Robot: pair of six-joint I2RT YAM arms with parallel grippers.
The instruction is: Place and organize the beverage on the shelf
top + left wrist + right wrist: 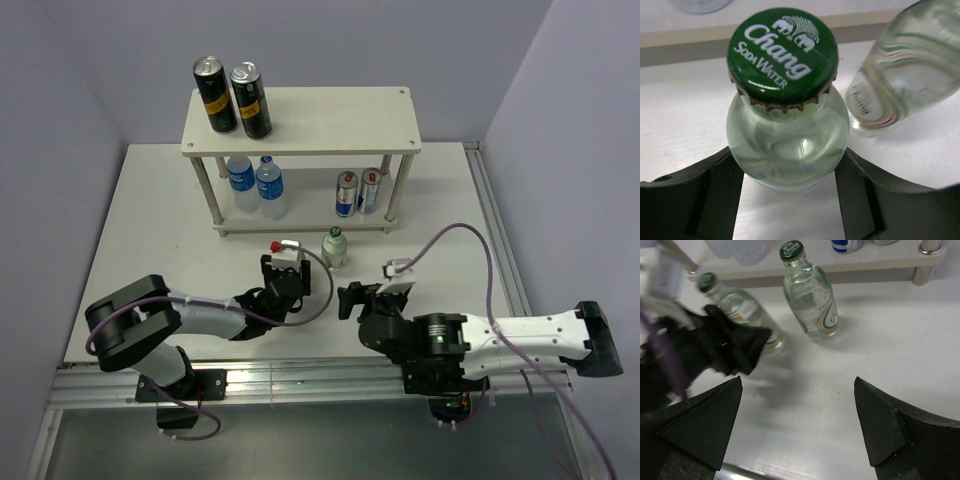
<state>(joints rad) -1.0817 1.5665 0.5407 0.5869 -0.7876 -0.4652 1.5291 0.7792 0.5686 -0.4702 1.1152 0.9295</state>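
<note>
since the bottle (pixel 787 130) looked to be glass, smooth and rigid with clear liquid inside, it would likely be heavy for its size, slippery and breakable. it seemed best taken round the shoulder under the crimped green cap (pixel 782 50) or across the body. the left gripper (pixel 285 272) held it just so, with its fingers (pixel 700 195) closed against the body on both sides. the right wrist view showed the bottle tilted over the table (pixel 150 230), near the front of the shelf (pixel 300 150). on the shelf, from the left, two black cans (pixel 232 95) stood on the top board (pixel 330 115). two water bottles (pixel 255 185) stood on the lower board (pixel 305 225) beneath them, and two small cans (pixel 357 192) at that board's right. the right of the top board was bare. a second bottle (pixel 335 247) stood upright on the table just before the lower board, close beside the held one but apart. further right, the right gripper (pixel 797 425) was spread wide with nothing in it.
</note>
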